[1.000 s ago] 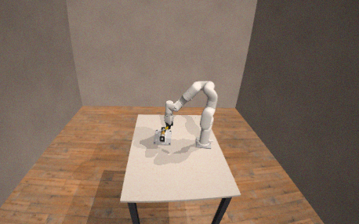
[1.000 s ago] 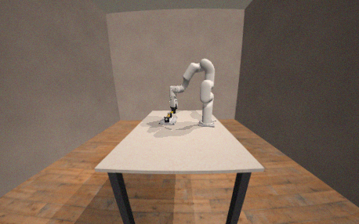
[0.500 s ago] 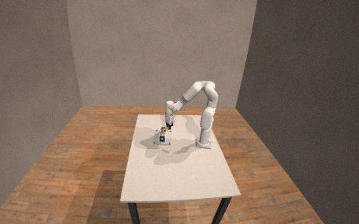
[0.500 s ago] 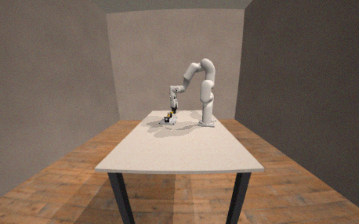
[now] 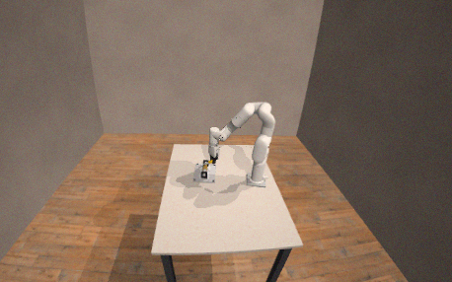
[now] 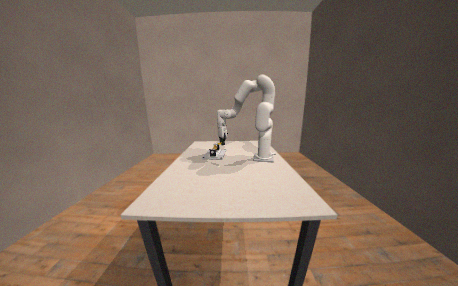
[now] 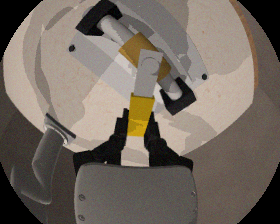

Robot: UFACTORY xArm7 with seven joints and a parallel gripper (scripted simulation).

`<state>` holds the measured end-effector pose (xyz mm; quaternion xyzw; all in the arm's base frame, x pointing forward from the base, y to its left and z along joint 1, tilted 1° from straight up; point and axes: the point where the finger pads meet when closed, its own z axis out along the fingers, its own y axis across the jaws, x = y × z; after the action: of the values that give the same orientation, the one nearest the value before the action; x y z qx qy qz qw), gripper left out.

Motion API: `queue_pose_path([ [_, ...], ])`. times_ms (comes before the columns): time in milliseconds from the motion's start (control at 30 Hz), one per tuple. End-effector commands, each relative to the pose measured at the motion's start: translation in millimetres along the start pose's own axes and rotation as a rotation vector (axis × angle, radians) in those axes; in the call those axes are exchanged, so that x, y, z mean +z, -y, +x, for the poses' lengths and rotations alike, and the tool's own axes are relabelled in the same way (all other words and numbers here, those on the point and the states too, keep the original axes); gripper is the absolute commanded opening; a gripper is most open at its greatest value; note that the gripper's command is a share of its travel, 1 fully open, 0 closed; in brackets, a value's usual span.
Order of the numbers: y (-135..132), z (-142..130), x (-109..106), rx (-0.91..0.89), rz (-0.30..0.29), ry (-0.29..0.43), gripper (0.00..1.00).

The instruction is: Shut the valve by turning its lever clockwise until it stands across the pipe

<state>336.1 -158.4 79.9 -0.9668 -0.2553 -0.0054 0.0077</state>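
The valve (image 7: 139, 52) sits on a white base plate on the table, with a pale pipe running between two black clamps and a yellow body in the middle. Its lever (image 7: 141, 99) is a flat strip, pale near the stem and yellow at its outer end, standing at a slant to the pipe in the wrist view. My gripper (image 7: 136, 117) is shut on the lever's yellow end, with one black finger on each side. In the top view the gripper (image 5: 213, 159) hangs over the valve (image 5: 205, 172). It also shows small in the exterior view (image 6: 215, 151).
The arm's base (image 5: 257, 179) is bolted to the table to the right of the valve. The table stands on a wooden floor between grey walls.
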Motion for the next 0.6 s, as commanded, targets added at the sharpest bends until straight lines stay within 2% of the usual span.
queue_pose_path([
  [0, 2.8, 0.5, -1.1, 0.018, 0.002, 0.001, 0.00],
  [567, 10.5, 1.0, -1.1, 0.119, 0.002, 0.001, 0.00],
])
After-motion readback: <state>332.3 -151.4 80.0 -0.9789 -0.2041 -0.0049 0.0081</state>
